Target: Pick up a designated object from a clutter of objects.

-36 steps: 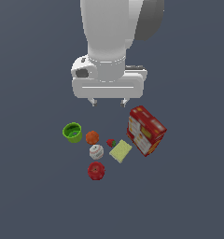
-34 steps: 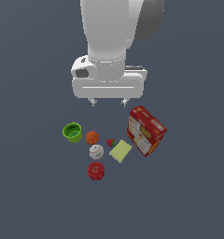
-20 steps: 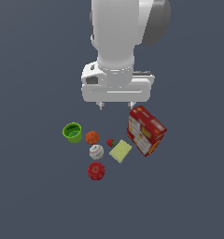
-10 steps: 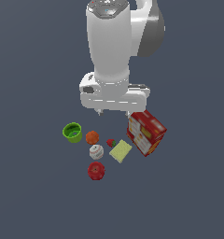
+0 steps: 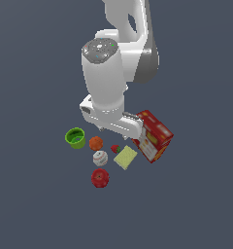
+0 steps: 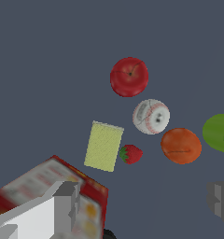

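The white ball with red stitch marks (image 5: 99, 157) lies in the clutter, between the orange fruit (image 5: 95, 143) and the red apple (image 5: 100, 178). In the wrist view the ball (image 6: 151, 116) sits between the apple (image 6: 129, 77) and the orange (image 6: 181, 146). My gripper (image 5: 114, 135) hangs well above the clutter, short of the strawberry (image 5: 115, 149), apart from the ball. It is open and empty. In the wrist view the gripper (image 6: 144, 203) shows its grey fingers (image 6: 67, 200) wide apart.
A green cup (image 5: 75, 138) stands at the exterior view's left of the orange. A pale yellow pad (image 5: 125, 157) lies beside the strawberry (image 6: 130, 154). A large red box (image 5: 153, 135) stands close to one finger, and also shows in the wrist view (image 6: 48, 186).
The arm has come down toward the clutter and tilted, so the hand now sits lower, still short of the strawberry. The gripper stays open. The objects have not moved.
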`<state>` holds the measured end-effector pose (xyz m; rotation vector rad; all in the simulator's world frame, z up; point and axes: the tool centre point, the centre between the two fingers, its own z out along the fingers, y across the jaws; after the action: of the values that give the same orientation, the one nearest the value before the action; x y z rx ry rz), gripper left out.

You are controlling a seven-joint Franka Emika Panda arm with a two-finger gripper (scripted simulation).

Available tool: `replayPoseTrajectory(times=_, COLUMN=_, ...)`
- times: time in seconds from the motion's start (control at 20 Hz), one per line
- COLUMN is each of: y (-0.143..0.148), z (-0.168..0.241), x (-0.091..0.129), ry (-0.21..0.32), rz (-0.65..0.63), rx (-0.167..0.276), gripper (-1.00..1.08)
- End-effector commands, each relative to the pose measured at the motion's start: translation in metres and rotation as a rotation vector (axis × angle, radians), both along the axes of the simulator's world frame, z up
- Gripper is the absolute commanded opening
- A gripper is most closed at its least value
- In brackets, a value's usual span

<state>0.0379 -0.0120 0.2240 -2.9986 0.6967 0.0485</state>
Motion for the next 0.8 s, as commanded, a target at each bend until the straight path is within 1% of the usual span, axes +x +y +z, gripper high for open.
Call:
replayPoseTrajectory(times=0.0, y=-0.007, z=-0.017, x=0.004, ry=0.004, rz=-0.088, rx=-0.002, gripper=1.0)
replayPoseTrajectory(times=0.45, y=-0.034, z=-0.075, x=0.014, ry=0.014, rz=-0.396, rx=-0.026, gripper=1.0)
replayPoseTrajectory(times=0.75, y=-0.05, z=-0.104, x=0.016, ry=0.013, rz=-0.553, rx=-0.049, gripper=1.0)
